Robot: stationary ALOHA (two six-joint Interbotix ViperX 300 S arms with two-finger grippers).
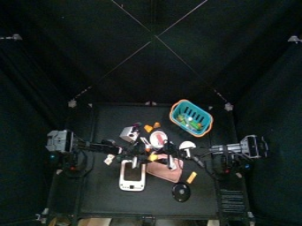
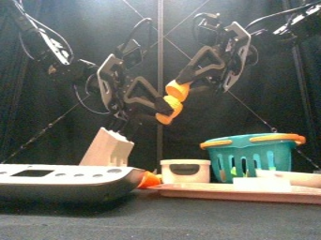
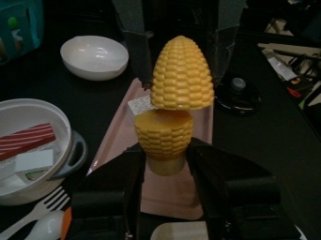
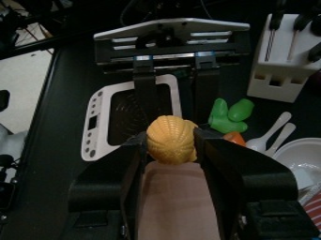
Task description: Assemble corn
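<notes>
The toy corn is in two halves, held in the air between the arms above the table. In the left wrist view, the blunt lower half stands upright between the jaws of my left gripper, which is shut on it. The pointed upper half sits right on top of it, a little off to one side. My right gripper is shut on that pointed half. From the front, the two yellow-orange halves meet between the left gripper and the right gripper.
Below the corn lie a pinkish cutting board and a white induction cooktop. A teal basket stands at the right, a knife block behind the cooktop, and a white bowl further off. A green toy vegetable lies beside the board.
</notes>
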